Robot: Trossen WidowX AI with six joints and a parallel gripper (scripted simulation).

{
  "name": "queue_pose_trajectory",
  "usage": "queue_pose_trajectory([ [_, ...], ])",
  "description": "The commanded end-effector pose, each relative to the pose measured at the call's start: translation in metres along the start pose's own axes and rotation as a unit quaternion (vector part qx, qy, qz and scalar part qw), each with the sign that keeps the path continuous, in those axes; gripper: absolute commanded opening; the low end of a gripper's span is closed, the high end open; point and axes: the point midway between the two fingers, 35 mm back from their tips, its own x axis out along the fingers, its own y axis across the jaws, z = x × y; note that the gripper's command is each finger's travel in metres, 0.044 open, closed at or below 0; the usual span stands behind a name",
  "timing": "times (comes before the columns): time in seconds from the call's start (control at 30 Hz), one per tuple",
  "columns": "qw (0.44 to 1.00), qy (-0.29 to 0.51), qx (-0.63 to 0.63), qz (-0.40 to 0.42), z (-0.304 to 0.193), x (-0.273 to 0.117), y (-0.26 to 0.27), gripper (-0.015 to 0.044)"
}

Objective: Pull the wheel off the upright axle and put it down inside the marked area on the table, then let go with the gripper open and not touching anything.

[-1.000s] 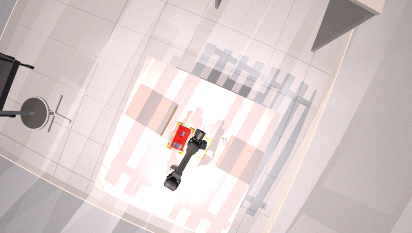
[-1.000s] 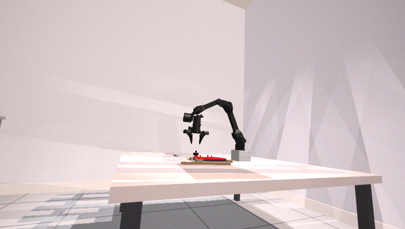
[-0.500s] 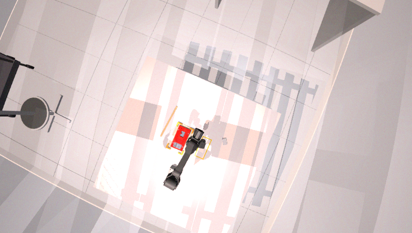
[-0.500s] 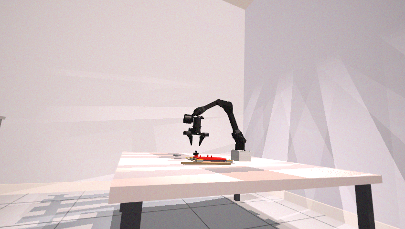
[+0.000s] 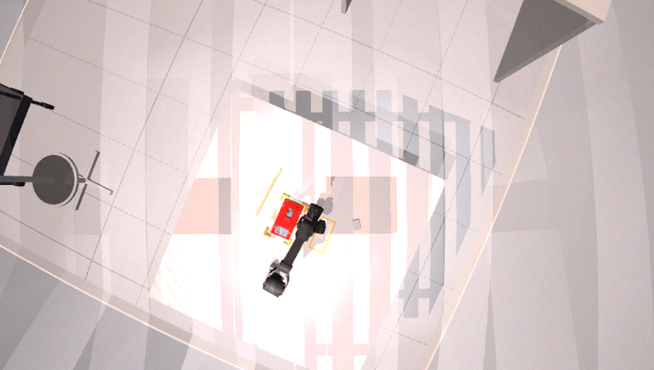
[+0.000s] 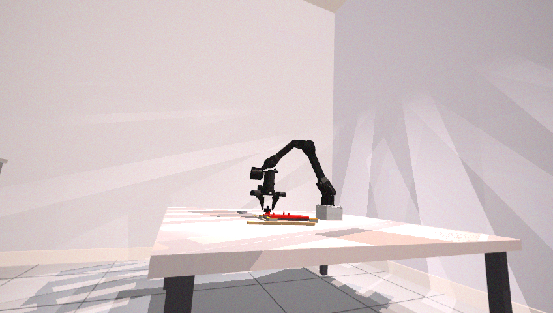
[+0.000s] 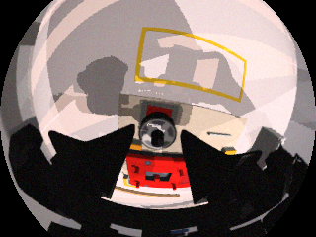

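Note:
The wheel [image 6: 267, 208] [image 7: 166, 122], dark with a grey face, sits upright-axled at the end of the red part, on a beige base. In the wrist view the dark axle end [image 7: 158, 138] shows in its centre. My gripper [image 6: 268, 208] [image 7: 158, 130] is open and points down over the wheel. Its fingertips are on either side of the wheel, at about its top, with gaps visible in the wrist view. The arm hides the wheel in the top view. The marked area, a yellow outline [image 5: 329, 237] [image 7: 140, 54], lies beside the beige base with nothing but shadows inside.
A red plate [image 5: 283, 223] [image 6: 291, 217] [image 7: 140, 165] with small upright pegs lies beside the wheel, with yellow corner pieces around it. A wooden strip [image 5: 268, 192] [image 6: 281, 223] lies beyond it. A small grey block [image 5: 356, 224] [image 6: 241, 212] lies past the marked area.

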Motion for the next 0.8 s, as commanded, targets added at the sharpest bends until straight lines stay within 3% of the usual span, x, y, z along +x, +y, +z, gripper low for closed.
queue_pose_trajectory([
  [0.0,1.000,0.000,0.000,-0.001,0.0000,-0.0002,-0.0004,0.0208],
  [0.27,1.000,0.000,0.000,-0.001,0.0000,-0.0002,-0.0004,0.0155],
  [0.47,1.000,0.000,0.000,-0.001,0.0000,-0.0013,-0.0003,0.0000],
  [0.77,1.000,0.000,0.000,-0.001,0.0000,-0.0043,-0.0001,0.0000],
])
